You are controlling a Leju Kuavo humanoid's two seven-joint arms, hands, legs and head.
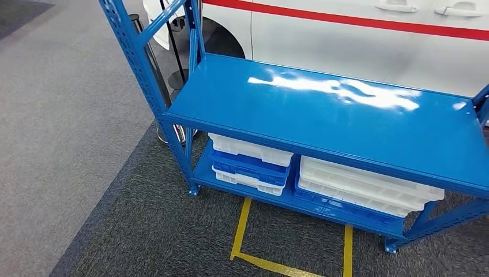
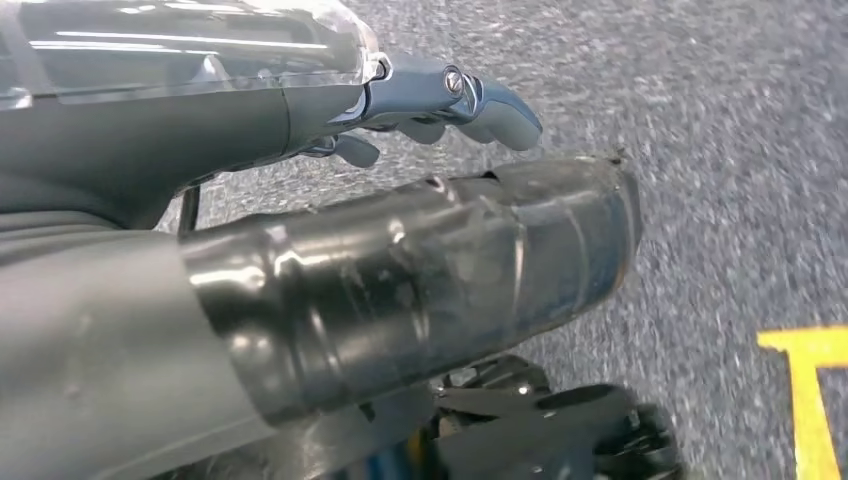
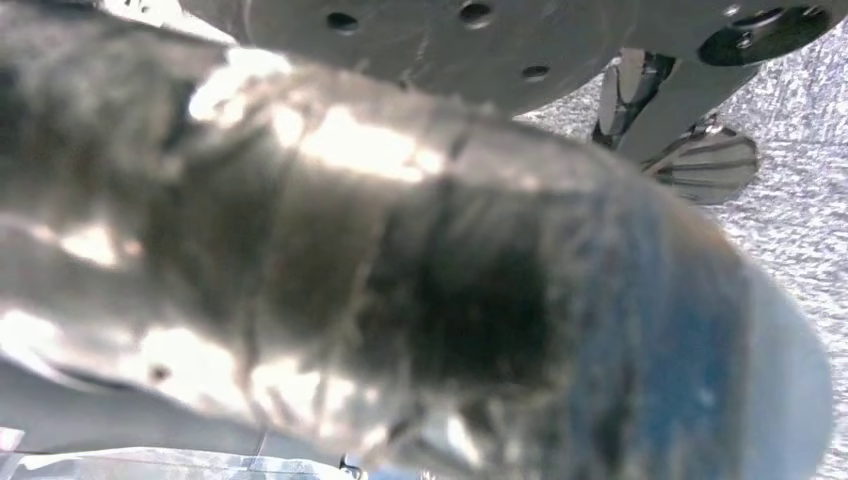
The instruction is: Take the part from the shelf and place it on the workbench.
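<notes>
Car workshop or factory floor, blue steel shelf (image 1: 323,115), stacked part trays (image 1: 251,161), white car (image 1: 346,34), yellow floor tape (image 1: 241,231)

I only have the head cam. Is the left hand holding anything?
Observer: No. The left hand holds nothing, with its fingers apart from the thumb. It hangs over grey carpet.
Operator: And the right hand?
Observer: I cannot tell. The right hand is a close blur in its wrist view, so its fingers cannot be made out.
</notes>
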